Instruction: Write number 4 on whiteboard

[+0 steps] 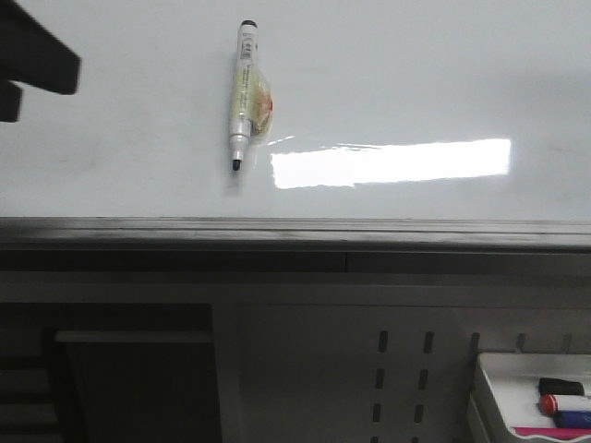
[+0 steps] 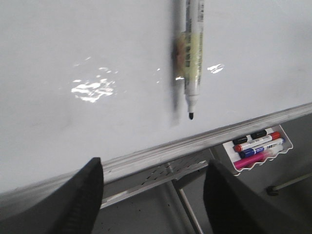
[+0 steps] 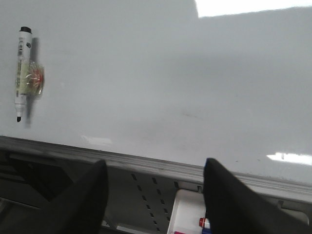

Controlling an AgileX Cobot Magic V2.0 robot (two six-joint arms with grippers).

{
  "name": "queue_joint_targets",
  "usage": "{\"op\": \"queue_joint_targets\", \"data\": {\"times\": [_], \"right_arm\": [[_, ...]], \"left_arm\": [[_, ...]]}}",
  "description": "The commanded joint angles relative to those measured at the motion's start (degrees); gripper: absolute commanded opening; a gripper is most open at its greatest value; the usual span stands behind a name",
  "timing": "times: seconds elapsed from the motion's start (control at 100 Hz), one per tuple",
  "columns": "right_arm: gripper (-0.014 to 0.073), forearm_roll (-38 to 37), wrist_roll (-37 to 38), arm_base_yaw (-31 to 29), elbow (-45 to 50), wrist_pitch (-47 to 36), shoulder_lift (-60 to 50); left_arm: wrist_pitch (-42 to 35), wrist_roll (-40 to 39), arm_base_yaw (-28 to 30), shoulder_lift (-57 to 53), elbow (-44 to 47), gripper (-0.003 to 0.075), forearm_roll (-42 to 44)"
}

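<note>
The whiteboard (image 1: 416, 83) is glossy white with a bright rectangular glare and a grey metal edge rail (image 1: 295, 231). No drawn 4 shows on it. A white uncapped marker (image 1: 244, 92) with a black tip and a yellowish wrap is stuck to the board, tip toward the rail. It also shows in the left wrist view (image 2: 193, 48) and the right wrist view (image 3: 22, 73). My left gripper (image 2: 153, 163) is open and empty, off the board's edge, short of the marker. My right gripper (image 3: 156, 163) is open and empty, off the edge, well to the marker's side.
A small white tray (image 1: 494, 388) with black, red, blue and pink markers hangs below the rail at the right, and shows in the left wrist view (image 2: 287, 141) too. A perforated grey panel (image 1: 402, 369) lies under the rail. A dark arm part (image 1: 37, 55) hangs at upper left.
</note>
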Motion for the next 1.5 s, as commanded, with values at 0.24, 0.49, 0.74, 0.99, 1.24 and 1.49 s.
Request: {"op": "queue_joint_targets", "data": {"times": [0.24, 0.49, 0.74, 0.99, 1.24, 1.49], "right_arm": [[0.0386, -0.7, -0.7, 0.0, -2.0, -4.3, 0.7], [0.0386, -0.7, -0.7, 0.0, -2.0, -4.3, 0.7], [0.0386, -0.7, -0.7, 0.0, -2.0, -4.3, 0.7], [0.0385, 1.7, -6.0, 0.8, -3.0, -1.8, 0.9], [0.0386, 22.0, -31.2, 10.7, -7.8, -0.1, 6.5], [0.0386, 22.1, -34.2, 24.6, -9.4, -8.4, 13.0]], "left_arm": [[-20.0, 0.6, -14.8, 15.4, -9.2, 0.0403, -2.0], [-22.8, 0.6, -15.6, 24.6, -13.5, 0.0388, -2.0], [-23.5, 0.6, -15.6, 28.6, -15.3, 0.0186, -2.0], [-18.5, 0.6, -15.6, 25.4, -15.3, -0.002, 4.1], [0.2, 10.1, -18.3, 13.5, -15.3, -0.002, 25.5], [5.4, 24.4, -23.6, 3.6, -14.2, -0.002, 27.3]]}}
